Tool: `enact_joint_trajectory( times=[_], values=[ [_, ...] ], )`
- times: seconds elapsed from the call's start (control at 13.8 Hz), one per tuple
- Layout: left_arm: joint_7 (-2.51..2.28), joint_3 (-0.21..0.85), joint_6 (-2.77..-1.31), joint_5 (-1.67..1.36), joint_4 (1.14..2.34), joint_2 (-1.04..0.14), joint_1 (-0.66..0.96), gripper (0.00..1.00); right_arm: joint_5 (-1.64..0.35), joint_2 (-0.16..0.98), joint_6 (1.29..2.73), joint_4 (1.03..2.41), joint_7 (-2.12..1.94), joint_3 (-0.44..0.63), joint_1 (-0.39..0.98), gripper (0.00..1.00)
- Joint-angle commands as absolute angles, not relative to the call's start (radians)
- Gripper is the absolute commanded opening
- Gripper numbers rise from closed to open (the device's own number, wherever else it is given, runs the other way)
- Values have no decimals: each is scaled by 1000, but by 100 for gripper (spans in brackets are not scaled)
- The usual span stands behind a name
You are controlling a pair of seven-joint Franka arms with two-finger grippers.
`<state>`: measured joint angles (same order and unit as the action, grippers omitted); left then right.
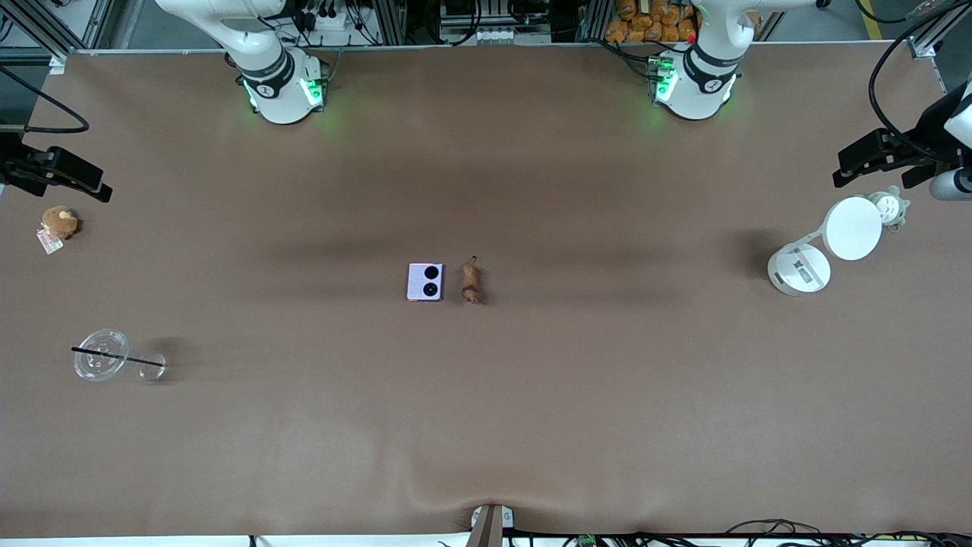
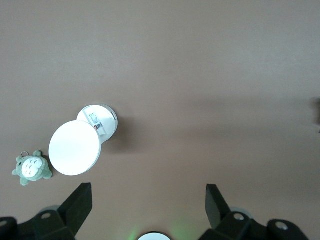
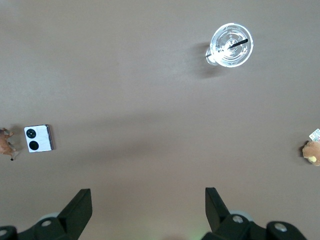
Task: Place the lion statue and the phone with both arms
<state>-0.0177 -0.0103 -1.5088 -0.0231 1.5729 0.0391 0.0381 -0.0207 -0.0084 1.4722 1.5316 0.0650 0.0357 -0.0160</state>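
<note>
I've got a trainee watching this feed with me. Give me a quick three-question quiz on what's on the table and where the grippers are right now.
1. True or false: the phone and the lion statue lie beside each other near the middle of the table.
2. Which lies nearer the front camera: the clear cup or the tan plush toy?
3. Multiple choice: the left gripper is A) shut on the white lamp, B) open above the table near the lamp, C) shut on the phone.

Key
1. True; a small gap separates them.
2. The clear cup.
3. B. The right gripper is open too, holding nothing.
</note>
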Motion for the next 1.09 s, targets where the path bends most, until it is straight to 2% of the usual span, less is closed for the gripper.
enact_joint_trajectory(
  times=[0.0, 0.44, 0.73, 1.02],
  values=[
    [5, -12, -1494, -41, 1559, 35, 37, 100, -12, -14, 1460, 1539, 52, 17, -41, 100],
    [5, -9, -1493, -41, 1563, -11, 48, 100, -14, -11, 1459, 1542, 54, 17, -44, 100],
    [-14, 0, -1496, -40, 1555, -70, 119, 100, -14, -8, 1460, 1542, 54, 17, -44, 100],
    [-21, 2, -1592, -61, 1552, -144, 205, 100, -14, 1, 1462, 1546, 60, 17, -38, 100]
  ],
)
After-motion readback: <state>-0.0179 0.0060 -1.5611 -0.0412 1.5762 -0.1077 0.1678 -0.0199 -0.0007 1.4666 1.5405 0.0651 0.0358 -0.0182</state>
